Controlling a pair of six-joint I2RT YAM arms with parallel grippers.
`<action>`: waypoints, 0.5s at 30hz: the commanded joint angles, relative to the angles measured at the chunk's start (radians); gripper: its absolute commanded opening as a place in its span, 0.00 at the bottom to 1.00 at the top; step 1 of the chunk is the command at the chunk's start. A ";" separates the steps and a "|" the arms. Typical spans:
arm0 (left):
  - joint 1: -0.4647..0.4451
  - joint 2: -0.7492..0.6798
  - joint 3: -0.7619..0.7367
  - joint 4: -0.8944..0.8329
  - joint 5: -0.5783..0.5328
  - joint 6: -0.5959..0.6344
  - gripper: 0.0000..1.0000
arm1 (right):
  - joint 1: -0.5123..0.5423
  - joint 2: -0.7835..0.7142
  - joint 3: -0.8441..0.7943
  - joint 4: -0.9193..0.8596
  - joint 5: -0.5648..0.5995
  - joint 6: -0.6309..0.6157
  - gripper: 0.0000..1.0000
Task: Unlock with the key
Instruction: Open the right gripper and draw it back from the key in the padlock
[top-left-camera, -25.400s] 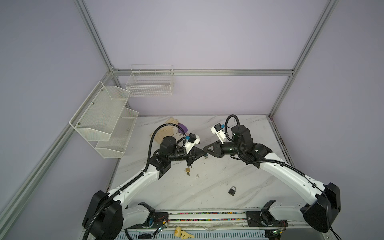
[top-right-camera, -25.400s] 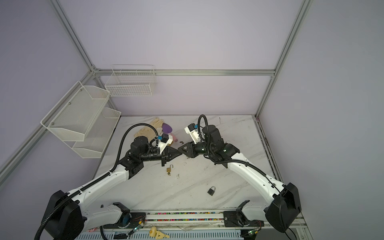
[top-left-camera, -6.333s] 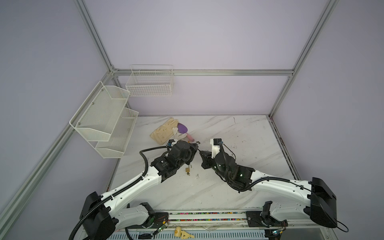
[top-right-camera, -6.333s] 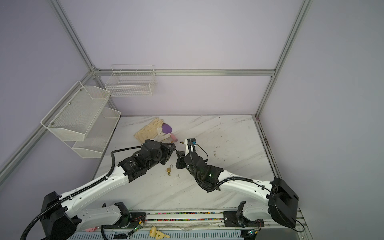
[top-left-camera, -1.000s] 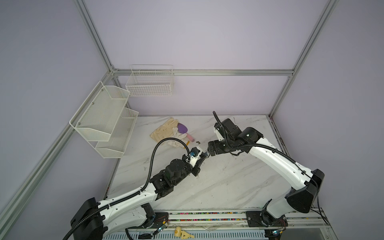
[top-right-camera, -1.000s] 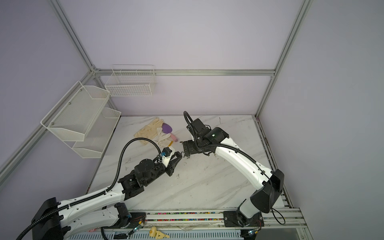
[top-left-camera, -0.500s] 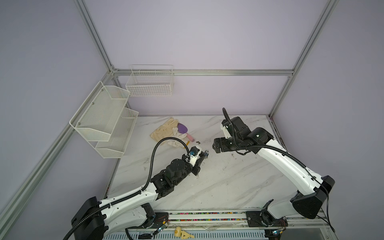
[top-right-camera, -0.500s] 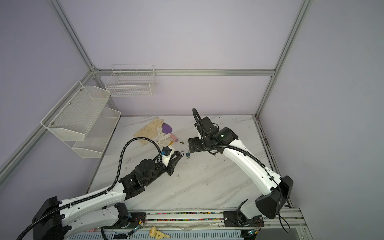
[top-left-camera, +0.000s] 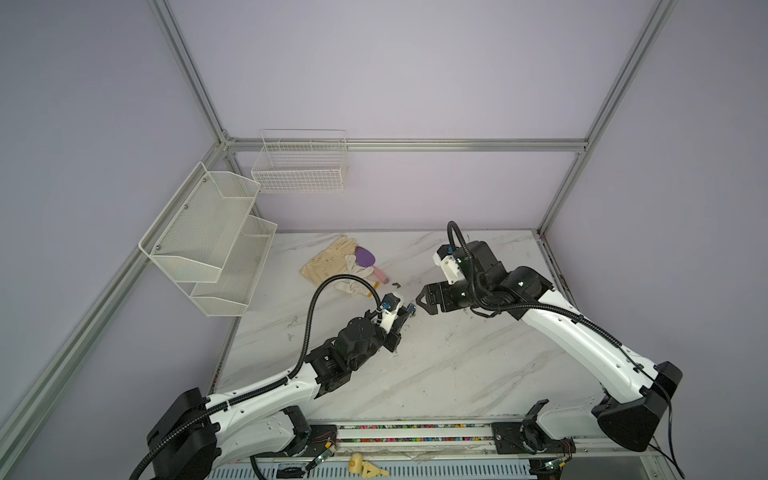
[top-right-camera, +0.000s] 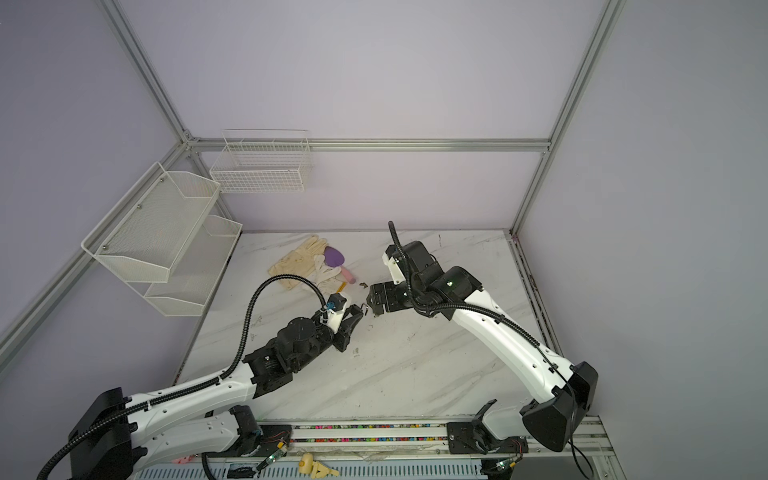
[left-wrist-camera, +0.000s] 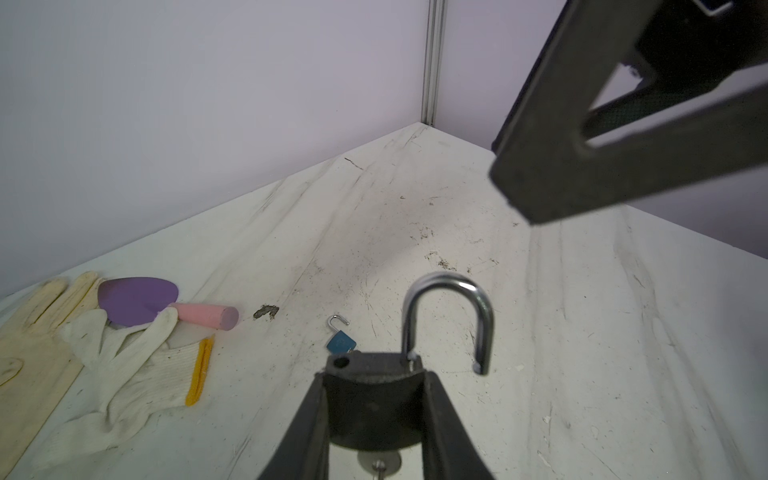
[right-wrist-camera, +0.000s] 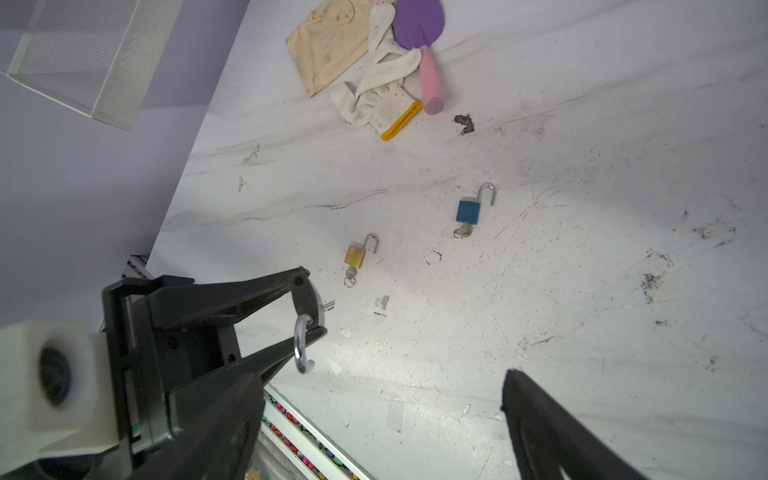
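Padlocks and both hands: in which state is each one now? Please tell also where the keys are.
Black padlock: shackle open, key in its base, gripped.
Blue padlock: shackle open, key in it, lying on the table.
Brass padlock: shackle open, key in it, lying on the table.
Left hand: shut on the black padlock.
Right hand: open, empty.
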 joint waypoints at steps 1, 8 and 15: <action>-0.003 -0.008 0.045 0.041 -0.003 -0.024 0.00 | 0.013 0.013 -0.019 0.024 -0.013 -0.029 0.93; -0.003 0.000 0.051 0.040 -0.003 -0.023 0.00 | 0.022 0.032 -0.030 0.017 0.013 -0.036 0.94; -0.002 -0.003 0.051 0.029 -0.009 -0.021 0.00 | 0.022 0.037 -0.021 -0.015 0.093 -0.026 0.95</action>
